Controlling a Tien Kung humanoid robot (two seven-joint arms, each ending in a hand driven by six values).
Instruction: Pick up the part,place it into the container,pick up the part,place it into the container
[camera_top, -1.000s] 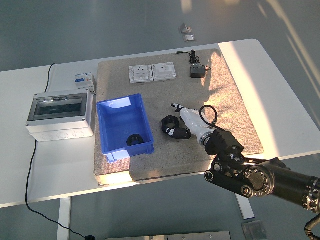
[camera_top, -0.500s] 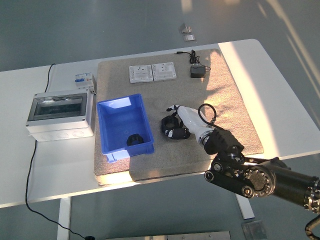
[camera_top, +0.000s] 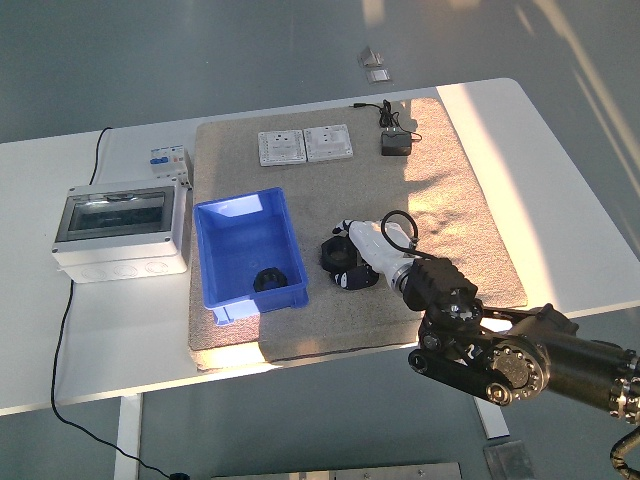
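A blue container (camera_top: 236, 236) stands on the brown mat (camera_top: 450, 200), with one black part (camera_top: 268, 280) in its near end. A second black ring-shaped part (camera_top: 339, 252) lies on the mat just right of the container. My right hand (camera_top: 360, 255), white with a black wrist, comes in from the lower right. Its fingers (camera_top: 350, 228) curl around this part from the right, and the part still rests on the mat. Part of it is hidden under the hand. My left arm is out of view.
A grey electrical box (camera_top: 120, 228) with a small breaker (camera_top: 167, 160) behind it stands left of the mat. Two white socket plates (camera_top: 305, 144) and a black adapter (camera_top: 393, 143) with its cable lie at the mat's far end.
My right hand has moved slightly left over the second black part, and its fingers have closed around it. The container and the part inside it have not moved.
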